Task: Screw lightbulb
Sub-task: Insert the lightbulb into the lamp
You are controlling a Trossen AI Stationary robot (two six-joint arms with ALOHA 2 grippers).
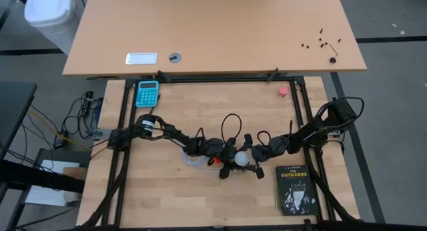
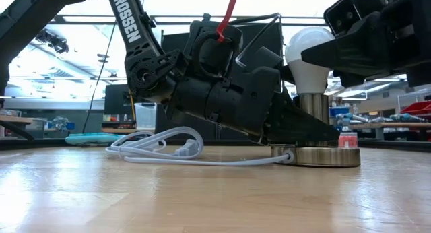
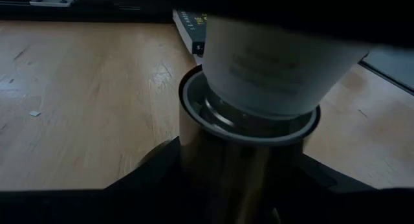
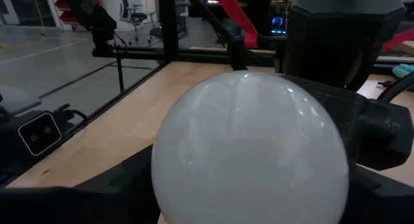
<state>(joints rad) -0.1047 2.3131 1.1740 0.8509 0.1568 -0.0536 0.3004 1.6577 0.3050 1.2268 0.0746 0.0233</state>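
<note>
The lightbulb (image 1: 239, 157) stands upright in the socket (image 2: 328, 155), a round silvery disc resting on the wooden tabletop (image 1: 160, 191) a little toward the near edge and about midway between its side edges. From above only the bulb's white dome shows, pinched between the two dark arms that meet over it. The low view adds what that hides — the bulb's (image 2: 308, 48) narrower base runs straight down into the socket's collar, and the white cord (image 2: 168, 149) loops away from the socket across the boards.

The left gripper (image 1: 223, 159) is low, closed on the socket; its wrist view shows the dark fingers (image 3: 155, 169) flanking the shiny collar (image 3: 246, 153), with the bulb's neck (image 3: 278, 62) seated in the rim. The right gripper (image 1: 252, 158) is clamped on the bulb's dome; in its wrist view the frosted globe (image 4: 249, 153) fills the space between the fingers (image 4: 381, 140).

A black book (image 1: 294, 187) lies just beside the right gripper, toward the near right corner. A teal calculator (image 1: 147, 93) sits at the far left corner and a small pink-red round object (image 1: 283, 91) near the far right corner — both well apart from the arms. Open boards stretch along the near left.
</note>
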